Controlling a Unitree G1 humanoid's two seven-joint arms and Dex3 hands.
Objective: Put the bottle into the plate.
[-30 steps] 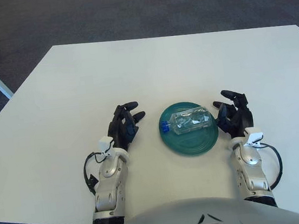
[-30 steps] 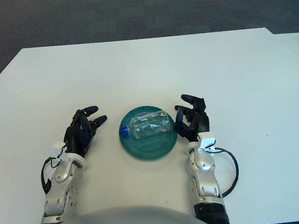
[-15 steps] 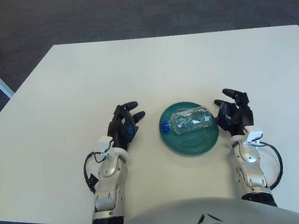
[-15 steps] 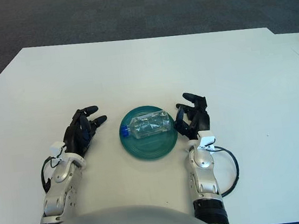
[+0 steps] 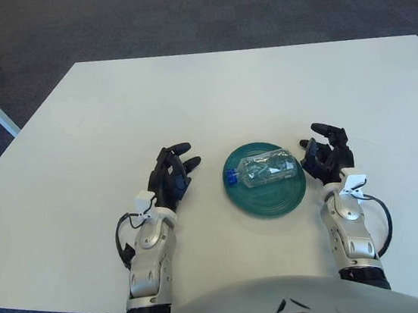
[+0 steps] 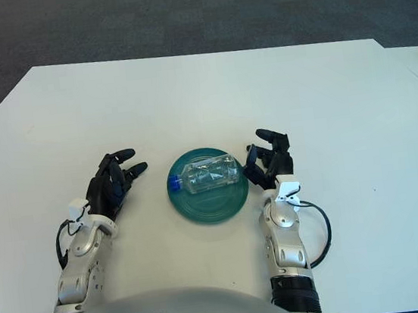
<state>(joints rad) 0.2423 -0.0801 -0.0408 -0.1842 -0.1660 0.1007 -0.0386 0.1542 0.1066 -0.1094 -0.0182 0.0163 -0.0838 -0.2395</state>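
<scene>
Fingers (image 5: 180, 148) beside crinkled bottle (image 5: 268, 168) (clear plastic)

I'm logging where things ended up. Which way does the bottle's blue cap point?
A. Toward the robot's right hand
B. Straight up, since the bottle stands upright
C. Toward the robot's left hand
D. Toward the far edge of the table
C: the bottle lies on its side in the green plate, its blue cap at the plate's left rim, facing the left robot hand.

Dark grey carpet (image 5: 176, 11) (white table (image 5: 187, 98) over it).
</scene>
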